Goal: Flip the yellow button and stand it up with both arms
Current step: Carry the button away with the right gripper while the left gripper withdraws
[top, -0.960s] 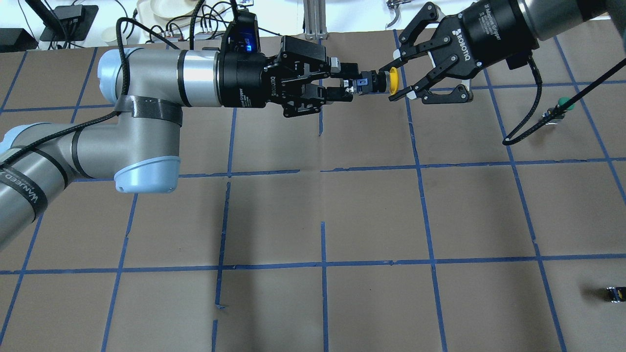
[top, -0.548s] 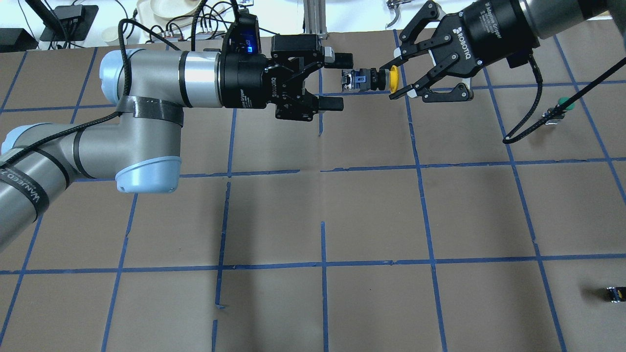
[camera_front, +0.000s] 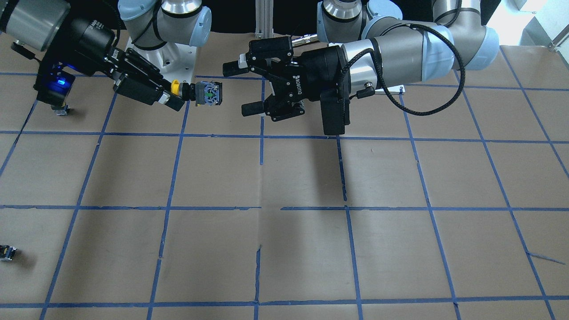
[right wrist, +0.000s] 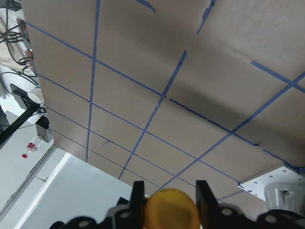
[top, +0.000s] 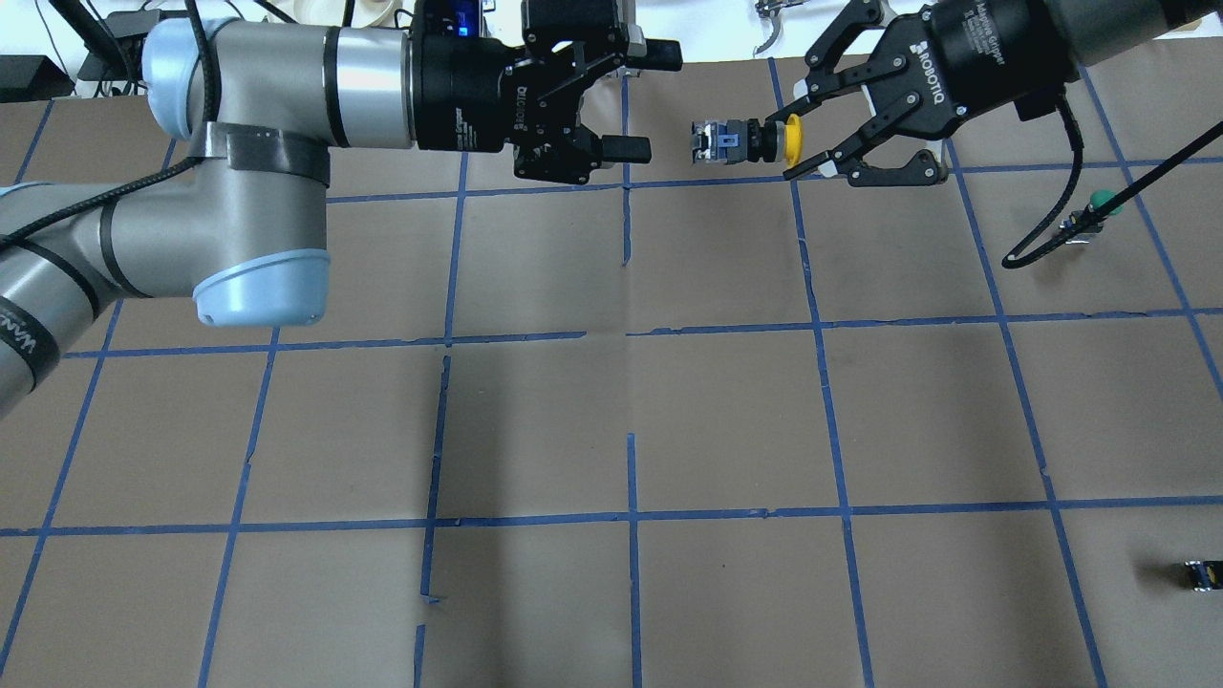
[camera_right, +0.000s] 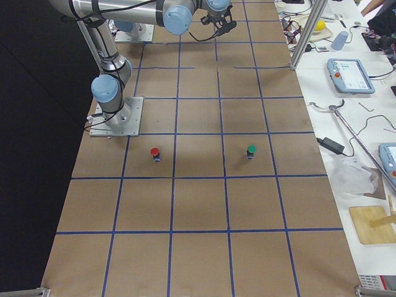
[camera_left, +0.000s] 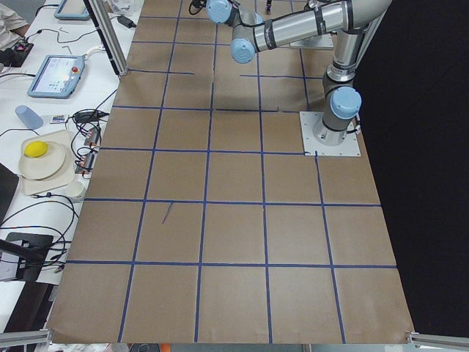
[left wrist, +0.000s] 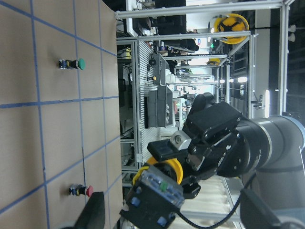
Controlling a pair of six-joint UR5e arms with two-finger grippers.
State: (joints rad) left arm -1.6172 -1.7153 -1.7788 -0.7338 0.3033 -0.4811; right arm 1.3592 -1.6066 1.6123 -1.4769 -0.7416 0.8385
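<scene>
The yellow button (top: 740, 141) hangs level in the air, yellow cap (top: 793, 140) toward my right gripper (top: 795, 145), which is shut on the cap. The grey-blue contact block points at my left gripper (top: 652, 100). That gripper is open and empty, a short gap from the block. In the front-facing view the button (camera_front: 202, 92) sits between the right gripper (camera_front: 174, 94) and the open left gripper (camera_front: 239, 88). The left wrist view shows the button (left wrist: 155, 195) end-on. The right wrist view shows only the cap (right wrist: 171, 211) between the fingers (right wrist: 138, 192).
A green-capped button (top: 1099, 205) stands on the brown table at the right, and a red-capped one (camera_right: 154, 152) near the right arm's base. The red-capped button stands at the near right. Blue tape lines grid the table (top: 631, 401).
My left gripper let go of the button's contact block, opened, and drew back to the left. My right gripper kept the cap and shifted slightly right and toward the far edge.
</scene>
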